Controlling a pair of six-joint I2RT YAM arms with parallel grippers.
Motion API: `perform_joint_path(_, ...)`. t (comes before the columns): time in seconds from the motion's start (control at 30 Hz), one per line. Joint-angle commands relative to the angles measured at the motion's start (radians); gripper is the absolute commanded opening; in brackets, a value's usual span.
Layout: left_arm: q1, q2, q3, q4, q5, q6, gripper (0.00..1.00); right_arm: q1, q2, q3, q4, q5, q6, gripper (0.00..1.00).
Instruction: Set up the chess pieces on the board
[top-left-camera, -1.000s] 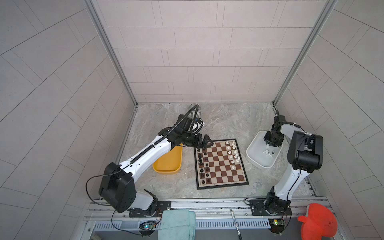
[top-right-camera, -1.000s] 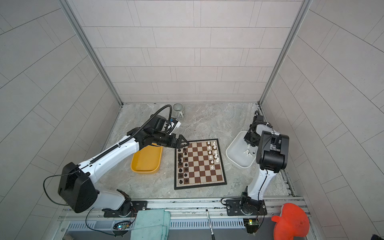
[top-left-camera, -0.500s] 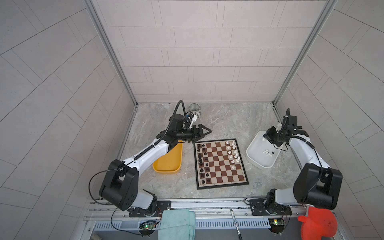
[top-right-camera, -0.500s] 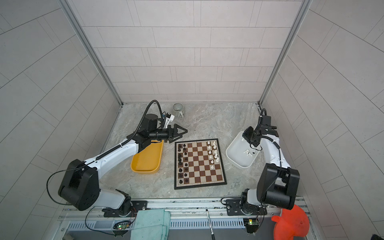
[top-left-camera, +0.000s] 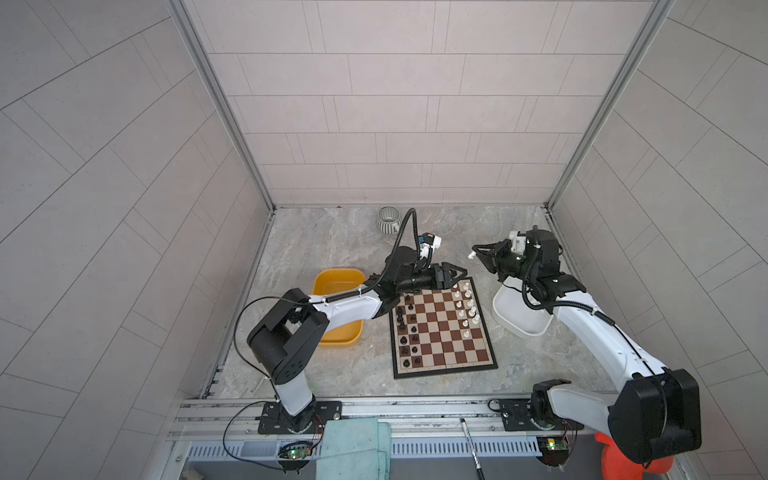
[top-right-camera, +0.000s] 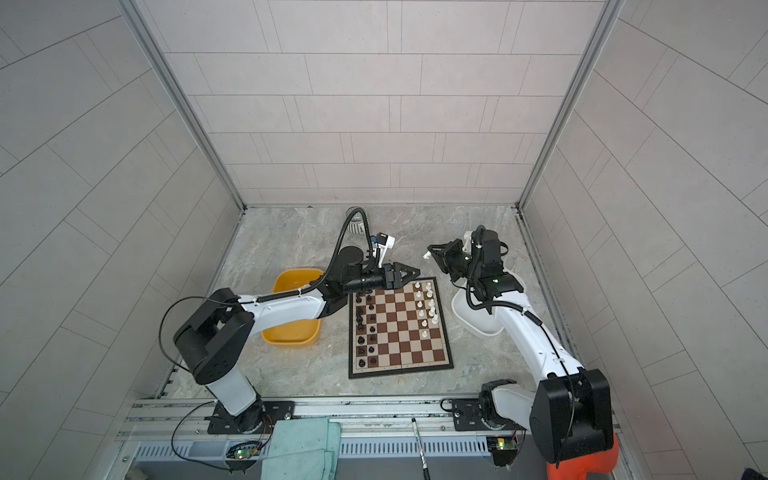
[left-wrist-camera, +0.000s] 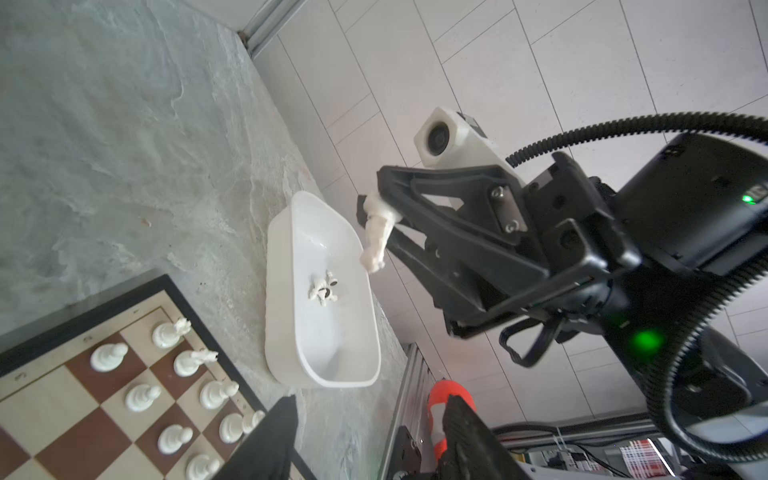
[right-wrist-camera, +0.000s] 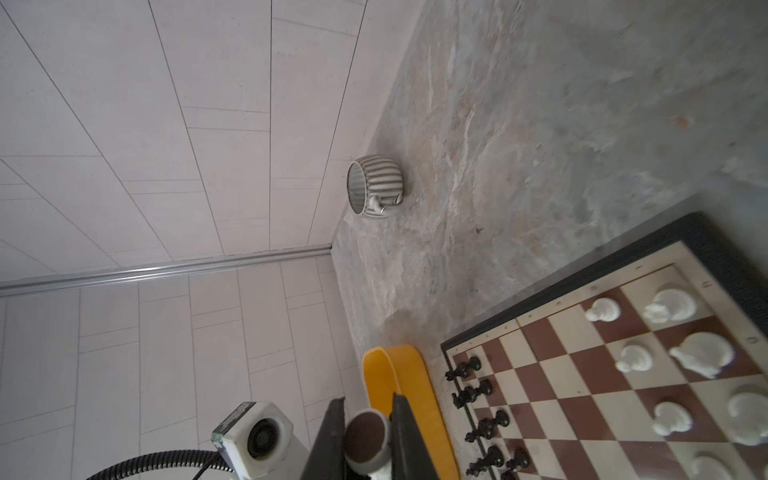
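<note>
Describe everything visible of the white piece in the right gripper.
The white plastic chess piece is pinched by its base between the black fingers of the right gripper, pointing sideways in the air near the far right corner of the brown-and-cream chessboard. Its round underside carries a brown felt-like pad. Its type is unclear; nothing else touches it.

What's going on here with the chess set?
A two-armed robot is setting up chess. The right gripper holds a small white plastic chess piece in the air near the white plastic tray and the brown-and-cream chessboard. The left gripper hovers empty, jaws apart, by the board's far edge. Black pieces line one side, white pieces the other.
</note>
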Motion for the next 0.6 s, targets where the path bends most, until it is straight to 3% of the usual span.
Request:
perform_joint_path(0.0,-0.018,0.026,0.045,0.139,-0.108,0.079,0.61,0.017,-0.033,-0.023,0.122,-0.006,0.183,0.00)
perform_joint_path(0.17,-0.025,0.034,0.045,0.158,-0.166,0.094,0.56,0.017,-0.064,-0.039,0.112,-0.024,0.195,0.00)
perform_joint_path(0.57,-0.026,0.038,0.083,0.173,-0.148,0.090,0.42,0.016,-0.059,-0.056,0.145,-0.046,0.211,0.00)
